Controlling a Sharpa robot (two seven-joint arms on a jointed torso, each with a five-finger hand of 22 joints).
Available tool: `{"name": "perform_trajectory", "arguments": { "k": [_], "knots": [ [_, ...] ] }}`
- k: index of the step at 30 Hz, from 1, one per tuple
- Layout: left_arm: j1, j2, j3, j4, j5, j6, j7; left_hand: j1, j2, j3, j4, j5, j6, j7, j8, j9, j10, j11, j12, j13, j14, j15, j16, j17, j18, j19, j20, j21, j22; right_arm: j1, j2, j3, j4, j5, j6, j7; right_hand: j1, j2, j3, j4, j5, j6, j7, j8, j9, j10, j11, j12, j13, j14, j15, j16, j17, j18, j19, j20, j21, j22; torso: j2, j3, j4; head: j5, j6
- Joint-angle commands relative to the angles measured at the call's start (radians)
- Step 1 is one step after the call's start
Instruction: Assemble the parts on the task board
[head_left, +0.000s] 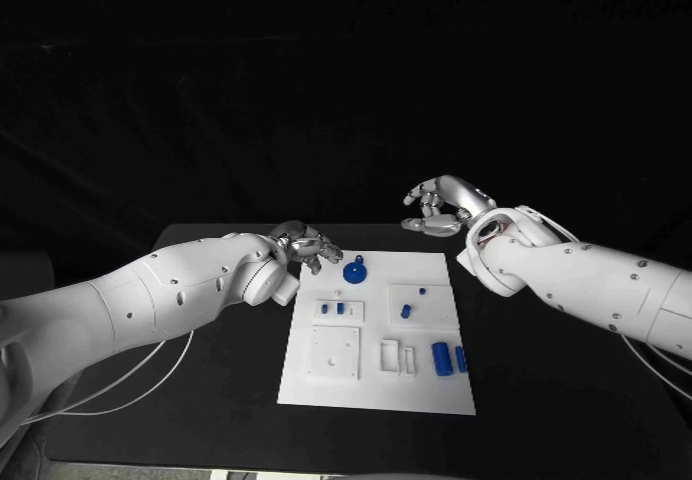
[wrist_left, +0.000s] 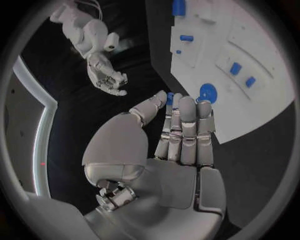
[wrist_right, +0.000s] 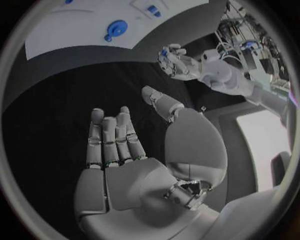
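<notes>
Nearest the robot, two blue cylindrical parts (head_left: 441, 358) lie side by side at the near right of the white task board (head_left: 433, 395), which rests flat on the black bench (head_left: 216, 400). Both hands are beyond these parts, well apart from them.

The left hand (head_left: 303, 246) hovers just off the board's far left corner, its fingers (wrist_left: 187, 120) straight and close beside one another, the thumb held a little apart, with a small blue part held between thumb and fingertips. Just ahead of its fingertips, on the board, lies a round blue part (wrist_left: 207, 92) with a small stub at its edge; the hand is near it, but the two do not touch. Past that disc from the hand, two small blue rectangular parts (wrist_left: 242, 75) sit in a raised white block on the board.

The right hand (head_left: 440, 208) is raised beyond the board's far right corner, clear of the bench. Its fingers (wrist_right: 115, 137) are extended and side by side, the thumb spread out, the palm empty. The round blue part lies well ahead of this hand, on the board's far edge.
</notes>
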Motion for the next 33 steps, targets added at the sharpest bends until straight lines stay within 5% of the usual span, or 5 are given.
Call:
{"name": "perform_trajectory", "arguments": {
  "k": [1, 8, 13, 20, 33],
  "knots": [
    [0.003, 0.016, 0.002, -0.037, -0.444, 0.084, 0.121, 0.012, 0.003, 0.005, -0.003, 0.004, 0.006, 0.001, 0.001, -0.001, 0.005, -0.002, -0.002, -0.001, 0.001, -0.005, 0.008, 0.002, 0.035, 0.01, -0.021, 0.007, 0.007, 0.004, -0.003, 0.003, -0.042, 0.367, 0.072, 0.178, 0.007, 0.027, -0.037, -0.017, 0.043, -0.004, 0.0, 0.01, 0.003, -0.026, 0.0, -0.047, -0.042, -0.031, 0.023, -0.043, -0.036, -0.021, -0.046, 0.011, -0.033, -0.005, -0.005, 0.001, -0.006, 0.0, 0.002],
    [0.007, 0.047, 0.0, -0.105, -0.82, 0.047, 0.189, 0.025, -0.003, 0.005, -0.004, 0.004, 0.008, 0.001, 0.001, -0.002, 0.006, -0.003, -0.005, -0.002, 0.002, -0.006, 0.017, 0.007, 0.036, 0.014, -0.024, 0.014, 0.013, 0.01, -0.008, 0.018, -0.099, 0.464, 0.144, 0.241, 0.009, 0.101, -0.087, -0.082, 0.132, -0.008, 0.009, 0.033, 0.003, -0.025, 0.039, -0.401, -0.369, -0.081, 0.129, -0.363, -0.282, -0.055, -0.181, 0.052, -0.251, -0.104, -0.011, 0.0065, -0.0166, 0.01, 0.004],
    [0.007, 0.07, -0.008, -0.132, -0.967, 0.011, 0.227, 0.033, -0.009, 0.007, -0.003, 0.004, 0.011, 0.0, 0.002, -0.003, 0.008, -0.003, -0.006, -0.002, 0.001, -0.007, 0.019, 0.008, 0.036, 0.015, -0.024, 0.016, 0.016, 0.014, -0.01, 0.026, -0.101, 0.485, 0.139, 0.259, -0.004, 0.113, -0.098, -0.078, 0.151, -0.012, 0.011, 0.036, -0.002, -0.04, 0.058, -0.502, -0.466, -0.096, 0.144, -0.465, -0.354, -0.061, -0.203, 0.061, -0.309, -0.13, -0.012, 0.0079, -0.0177, 0.011, 0.005],
    [0.005, 0.105, -0.083, -0.188, -1.022, -0.063, 0.31, 0.044, -0.02, 0.009, -0.002, 0.004, 0.015, -0.001, 0.003, -0.004, 0.01, -0.004, -0.008, -0.002, 0.001, -0.007, 0.021, 0.009, 0.036, 0.016, -0.025, 0.019, 0.018, 0.016, -0.001, 0.038, -0.097, 0.51, 0.135, 0.277, -0.001, 0.121, -0.121, -0.078, 0.174, -0.023, 0.015, 0.041, -0.011, 0.008, 0.075, -0.638, -0.623, -0.04, 0.164, -0.641, -0.457, -0.065, -0.209, 0.072, -0.4, -0.169, -0.011, 0.0091, -0.019, 0.011, 0.009],
    [-0.045, 0.142, -0.085, -0.275, -1.062, -0.084, 0.345, 0.052, -0.027, 0.013, -0.001, 0.004, 0.017, -0.001, 0.002, -0.006, 0.01, -0.003, -0.01, -0.003, 0.001, -0.007, 0.019, 0.007, 0.036, 0.017, -0.025, 0.02, 0.017, 0.016, -0.003, 0.048, -0.081, 0.541, 0.131, 0.286, 0.004, 0.124, -0.135, -0.079, 0.21, -0.033, 0.017, 0.052, -0.014, 0.052, 0.099, -0.806, -0.745, -0.004, 0.188, -0.842, -0.541, -0.087, -0.253, 0.077, -0.475, -0.178, -0.009, 0.0119, -0.0358, 0.01, 0.005]
  ]
}}
